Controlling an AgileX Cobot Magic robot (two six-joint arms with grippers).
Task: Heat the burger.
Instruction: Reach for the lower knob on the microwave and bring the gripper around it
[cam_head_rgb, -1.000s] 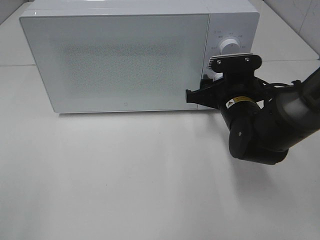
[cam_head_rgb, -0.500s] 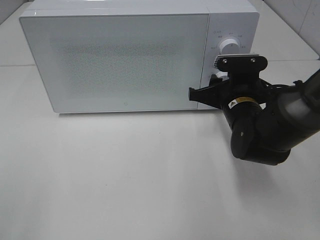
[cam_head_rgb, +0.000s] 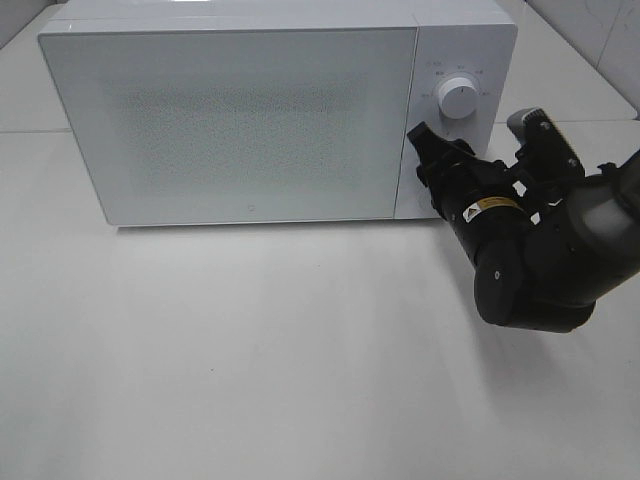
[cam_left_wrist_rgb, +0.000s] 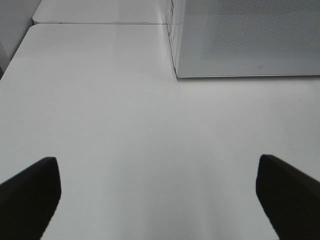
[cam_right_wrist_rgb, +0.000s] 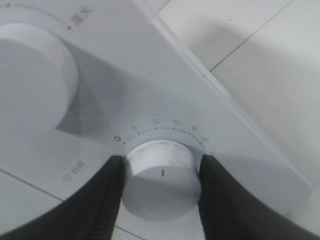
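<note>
The burger is out of view; the white microwave (cam_head_rgb: 240, 120) stands with its door closed. My right gripper (cam_head_rgb: 428, 152) is at the microwave's control panel, rolled onto its side. In the right wrist view the right gripper (cam_right_wrist_rgb: 162, 162) is shut on the lower round knob (cam_right_wrist_rgb: 161, 180), with one black finger (cam_right_wrist_rgb: 107, 195) on each side. That knob's red mark points away from the red zero of its scale. My left gripper (cam_left_wrist_rgb: 160, 197) hangs open over bare table, holding nothing, off to the microwave's left.
The upper knob (cam_head_rgb: 458, 97) sits just above the gripped one on the panel. The microwave's front corner (cam_left_wrist_rgb: 177, 75) shows in the left wrist view. White tabletop (cam_head_rgb: 250, 340) spreads in front of the microwave.
My right gripper has narrowed onto the lower knob and its wrist has rolled clockwise, swinging the camera mount from on top to the right side. The left gripper has not moved.
</note>
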